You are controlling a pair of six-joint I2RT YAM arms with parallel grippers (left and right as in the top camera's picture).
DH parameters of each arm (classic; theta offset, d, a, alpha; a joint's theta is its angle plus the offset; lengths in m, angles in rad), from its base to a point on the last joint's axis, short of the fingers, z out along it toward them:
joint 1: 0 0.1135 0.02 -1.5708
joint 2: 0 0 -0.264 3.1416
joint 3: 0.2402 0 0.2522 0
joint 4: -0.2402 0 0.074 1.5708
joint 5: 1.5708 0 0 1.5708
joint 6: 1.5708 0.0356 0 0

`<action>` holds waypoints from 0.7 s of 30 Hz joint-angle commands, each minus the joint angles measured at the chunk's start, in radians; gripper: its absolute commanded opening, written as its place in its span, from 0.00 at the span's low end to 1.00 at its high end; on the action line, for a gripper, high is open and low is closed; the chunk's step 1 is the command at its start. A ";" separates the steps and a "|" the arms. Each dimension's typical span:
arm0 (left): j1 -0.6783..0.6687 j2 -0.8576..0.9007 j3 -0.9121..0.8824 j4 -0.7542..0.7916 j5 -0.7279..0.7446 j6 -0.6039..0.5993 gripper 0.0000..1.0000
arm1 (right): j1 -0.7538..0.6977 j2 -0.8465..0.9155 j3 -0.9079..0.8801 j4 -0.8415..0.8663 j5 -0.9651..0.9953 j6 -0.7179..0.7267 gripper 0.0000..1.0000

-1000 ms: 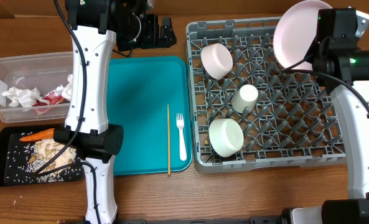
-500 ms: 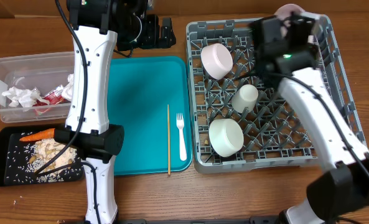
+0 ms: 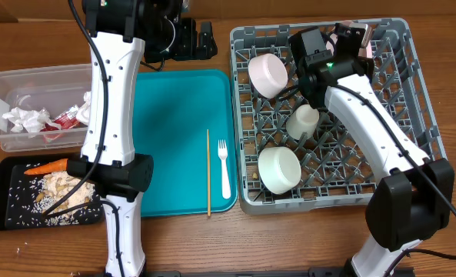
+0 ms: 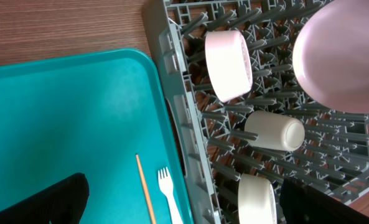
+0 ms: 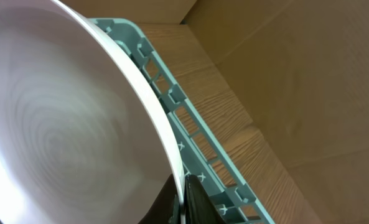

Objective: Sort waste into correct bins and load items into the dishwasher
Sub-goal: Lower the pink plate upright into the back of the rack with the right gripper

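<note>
The pink plate (image 4: 343,56) over the dish rack (image 3: 412,85)
Overhead: right gripper (image 3: 351,36) sits above the back row. Left wrist: left gripper (image 4: 181,193) gapes wide (nothing in it). Right wrist: 2 closed fingers (image 5: 195,202) pinch the plate's rim.

A robot lab bench: two arms (image 3: 112,92) over a wooden table (image 3: 289,238).

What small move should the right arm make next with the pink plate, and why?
Probably lower the plate edge-first between pegs at the rack's far side, then release. The right gripper pinches its rim, and the plate seems to hang tilted above the rack, not yet seated.
</note>
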 commanded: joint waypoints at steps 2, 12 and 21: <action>-0.003 -0.019 -0.002 -0.002 -0.011 0.001 1.00 | 0.008 -0.010 -0.002 0.002 -0.069 -0.002 0.04; -0.003 -0.019 -0.002 -0.002 -0.011 0.001 1.00 | 0.010 -0.010 -0.002 -0.009 -0.137 -0.001 0.18; -0.003 -0.019 -0.002 -0.002 -0.011 0.001 1.00 | 0.010 -0.013 0.027 -0.029 -0.186 -0.002 0.71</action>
